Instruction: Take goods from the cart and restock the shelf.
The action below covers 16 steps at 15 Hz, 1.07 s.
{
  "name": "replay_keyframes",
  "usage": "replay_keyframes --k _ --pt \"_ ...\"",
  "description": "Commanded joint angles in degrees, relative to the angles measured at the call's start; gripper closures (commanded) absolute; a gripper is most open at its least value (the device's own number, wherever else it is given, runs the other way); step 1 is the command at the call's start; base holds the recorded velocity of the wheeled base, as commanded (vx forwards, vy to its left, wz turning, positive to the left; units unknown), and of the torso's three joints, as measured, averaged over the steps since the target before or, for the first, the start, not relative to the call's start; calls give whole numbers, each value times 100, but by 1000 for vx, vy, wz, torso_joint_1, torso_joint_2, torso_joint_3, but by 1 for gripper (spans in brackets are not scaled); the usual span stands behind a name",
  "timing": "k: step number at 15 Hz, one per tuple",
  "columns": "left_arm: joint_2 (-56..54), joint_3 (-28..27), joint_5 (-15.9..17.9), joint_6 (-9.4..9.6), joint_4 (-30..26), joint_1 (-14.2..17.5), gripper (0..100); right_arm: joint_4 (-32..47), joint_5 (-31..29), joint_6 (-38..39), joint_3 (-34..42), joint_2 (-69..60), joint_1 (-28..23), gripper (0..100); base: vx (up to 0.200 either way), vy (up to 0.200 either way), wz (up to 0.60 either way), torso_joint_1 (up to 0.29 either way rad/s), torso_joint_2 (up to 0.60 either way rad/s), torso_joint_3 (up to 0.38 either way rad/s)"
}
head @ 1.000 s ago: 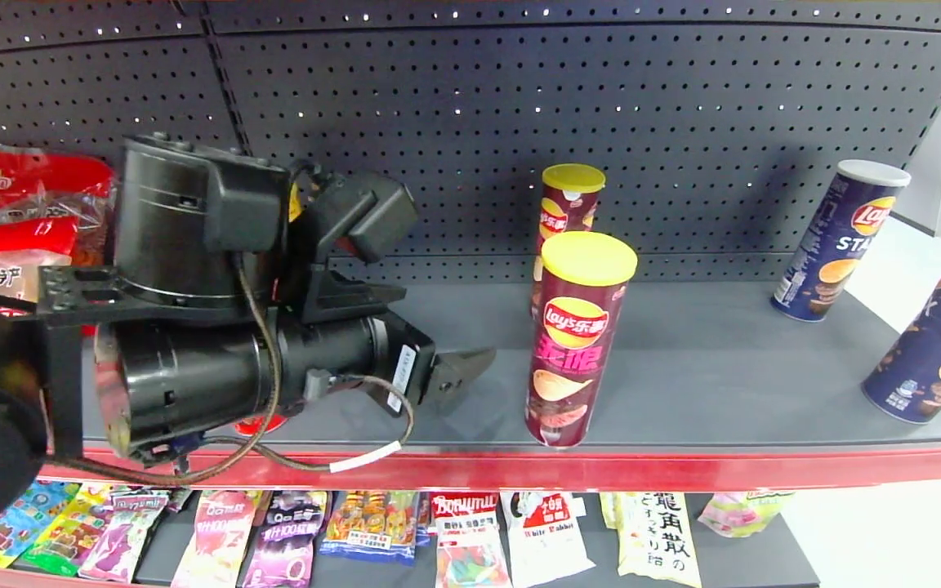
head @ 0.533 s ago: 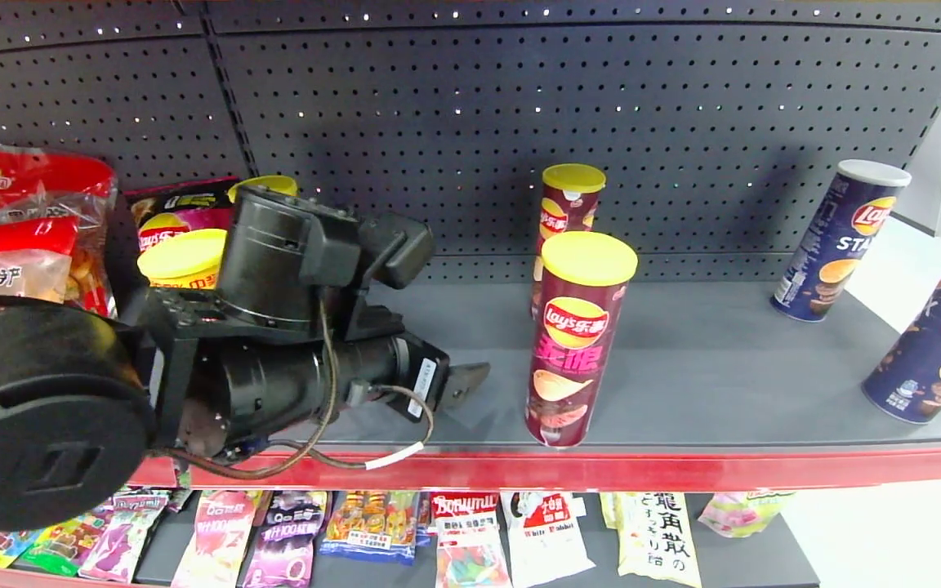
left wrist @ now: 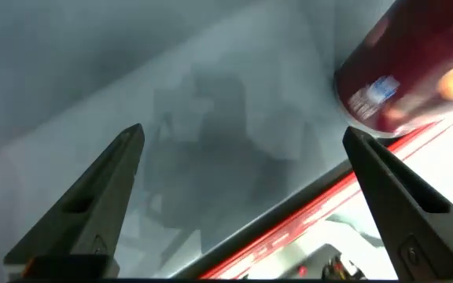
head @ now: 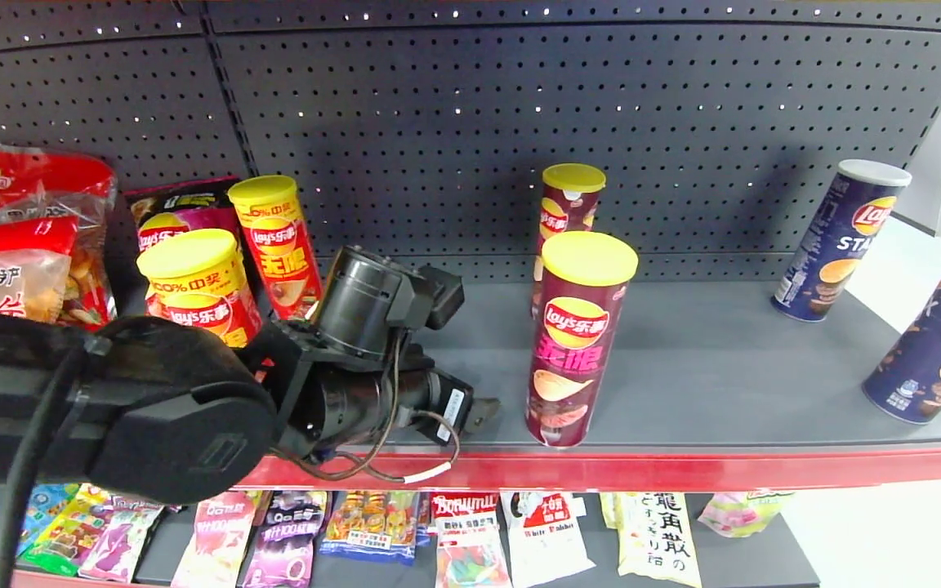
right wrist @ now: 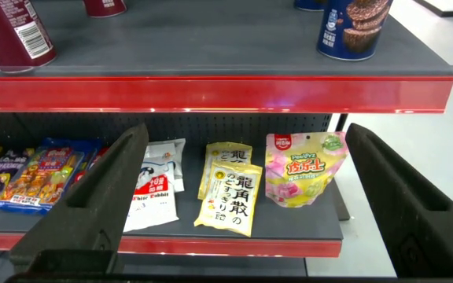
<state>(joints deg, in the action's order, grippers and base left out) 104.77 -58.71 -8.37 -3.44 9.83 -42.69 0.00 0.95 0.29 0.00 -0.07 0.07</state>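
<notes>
A maroon chip can with a yellow lid (head: 581, 343) stands upright at the grey shelf's (head: 707, 367) front edge, with a second one (head: 568, 204) behind it. My left gripper (head: 483, 407) lies low over the shelf just left of the front can, apart from it. In the left wrist view the left gripper (left wrist: 242, 189) is open with nothing but shelf between its fingers, and the maroon can (left wrist: 407, 86) sits off to one side. My right gripper (right wrist: 250, 204) is open and empty, out in front of the shelf's red lip (right wrist: 211, 90).
Two red chip cans (head: 201, 286) (head: 274, 237) and snack bags (head: 25, 220) crowd the shelf's left. Two blue cans (head: 838, 237) (head: 936, 327) stand at the right. Bare shelf lies between the maroon and blue cans. Packets (right wrist: 230, 189) fill the lower shelf.
My left arm has dropped lower and stretched flatter along the shelf front, uncovering the two red cans at the left. Its gripper tip sank clearly, staying beside the maroon can. The cans kept still.
</notes>
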Motion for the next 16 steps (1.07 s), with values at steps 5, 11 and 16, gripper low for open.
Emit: replay_keyframes --k 5,11,16 --pt "352 -343 73 1 -288 -2 0 0 2 6 0 7 1 0 0 0 0 0 0 0" --pt "853 -774 55 -8 -279 6 0 0 2 -3 0 7 1 0 0 0 0 0 0 0" --pt "1046 -949 55 1 -279 15 0 0 2 6 0 7 1 0 0 0 0 0 0 0"
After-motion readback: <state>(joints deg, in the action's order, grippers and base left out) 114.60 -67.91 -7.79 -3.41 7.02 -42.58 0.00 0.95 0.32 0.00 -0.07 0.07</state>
